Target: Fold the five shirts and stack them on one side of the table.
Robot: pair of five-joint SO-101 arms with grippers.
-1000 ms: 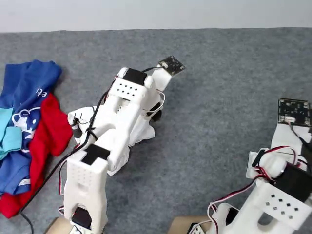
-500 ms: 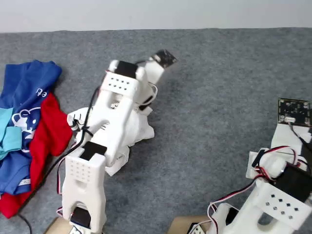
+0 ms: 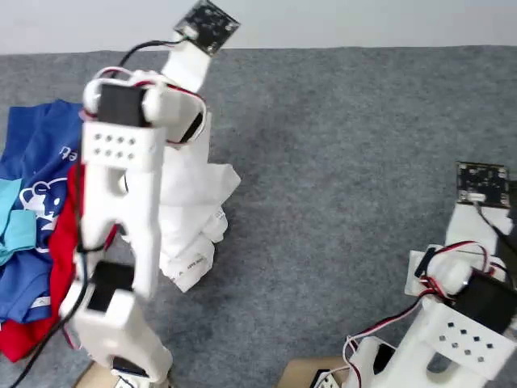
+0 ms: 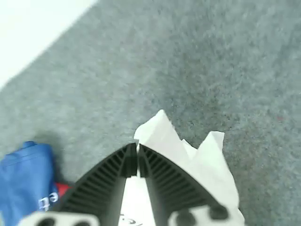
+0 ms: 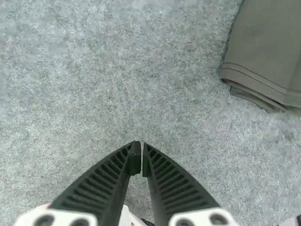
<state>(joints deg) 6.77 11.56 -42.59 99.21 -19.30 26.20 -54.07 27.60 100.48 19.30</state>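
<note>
My left gripper (image 4: 138, 149) is shut on an edge of the white shirt (image 4: 188, 160), and its jaws meet on the fabric. In the high view the left arm (image 3: 121, 170) stands raised over the table's left half, with the white shirt (image 3: 194, 210) hanging crumpled beneath it, its lower part resting on the carpet. A pile of a blue shirt (image 3: 40, 153), a red shirt (image 3: 89, 214) and a teal shirt (image 3: 16, 230) lies at the left edge. My right gripper (image 5: 141, 147) is shut on nothing above bare carpet. A folded olive-grey shirt (image 5: 268, 52) lies close beyond it.
Grey carpet (image 3: 347, 145) covers the table, with open room in the middle and at the far right. The right arm (image 3: 460, 315) sits at the near right corner. A white wall (image 3: 323, 20) borders the far edge.
The left arm has risen and swung toward the far left, lifting the white shirt off the carpet. The right arm has stayed still.
</note>
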